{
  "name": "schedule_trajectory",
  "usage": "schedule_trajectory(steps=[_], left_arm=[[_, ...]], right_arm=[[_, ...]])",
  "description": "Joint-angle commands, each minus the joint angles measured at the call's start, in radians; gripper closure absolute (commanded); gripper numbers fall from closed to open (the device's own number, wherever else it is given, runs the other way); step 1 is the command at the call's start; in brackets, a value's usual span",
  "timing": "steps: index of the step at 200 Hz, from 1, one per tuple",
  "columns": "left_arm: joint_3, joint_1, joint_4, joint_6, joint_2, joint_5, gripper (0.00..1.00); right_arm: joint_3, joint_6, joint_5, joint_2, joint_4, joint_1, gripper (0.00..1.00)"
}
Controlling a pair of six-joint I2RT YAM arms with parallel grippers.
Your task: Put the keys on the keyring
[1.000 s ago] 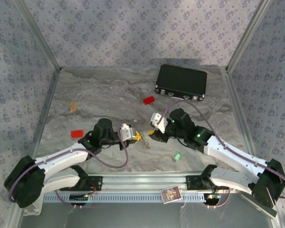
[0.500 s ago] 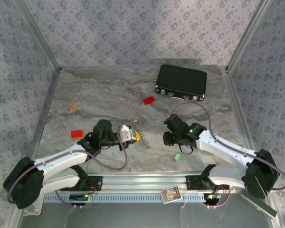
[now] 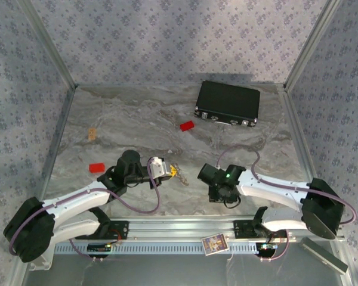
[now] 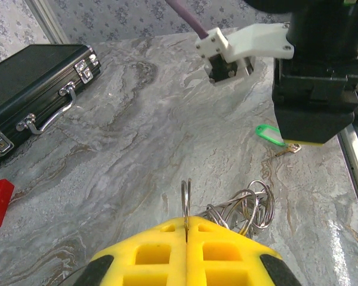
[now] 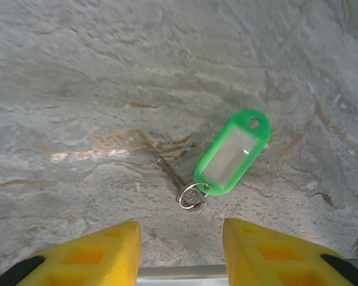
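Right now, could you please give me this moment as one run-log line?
left gripper: jaws shut on keyring | right gripper: jaws open, above green key | green key: lying on table, not held

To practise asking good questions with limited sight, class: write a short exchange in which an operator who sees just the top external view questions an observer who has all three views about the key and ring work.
Operator: What lies below the right arm's wrist?
Observer: The green key, flat on the table, just ahead of the right gripper.
Operator: Is it gripped?
Observer: No, the jaws stand open and apart from it.
Operator: Anything gripped on the left side?
Observer: Yes, the left gripper has its jaws shut on the keyring, which stands upright, edge-on.
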Motion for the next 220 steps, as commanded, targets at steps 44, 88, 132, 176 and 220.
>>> schedule_trajectory(steps=[44, 88, 132, 176, 220], left_arm=[[0.002, -0.007, 0.018, 0.02, -0.012, 0.012, 1.0], [0.004, -0.006, 0.013, 0.021, -0.012, 0.013, 1.0], [0.005, -0.006, 0.01, 0.024, -0.013, 0.012, 1.0], [0.005, -0.007, 0.007, 0.026, -0.011, 0.014, 1.0], [0.005, -0.007, 0.005, 0.026, -0.011, 0.013, 1.0]], right_arm=[[-0.034, 0.101, 0.011, 0.108, 0.041, 0.01, 0.67], [-0.03, 0.088, 0.02, 0.132, 0.043, 0.01, 0.73], [-0.019, 0.079, 0.034, 0.137, 0.021, 0.009, 0.82], [0.0, 0.059, 0.056, 0.137, 0.006, 0.011, 0.9], [0.026, 0.015, 0.061, 0.15, 0.022, 0.008, 0.96]])
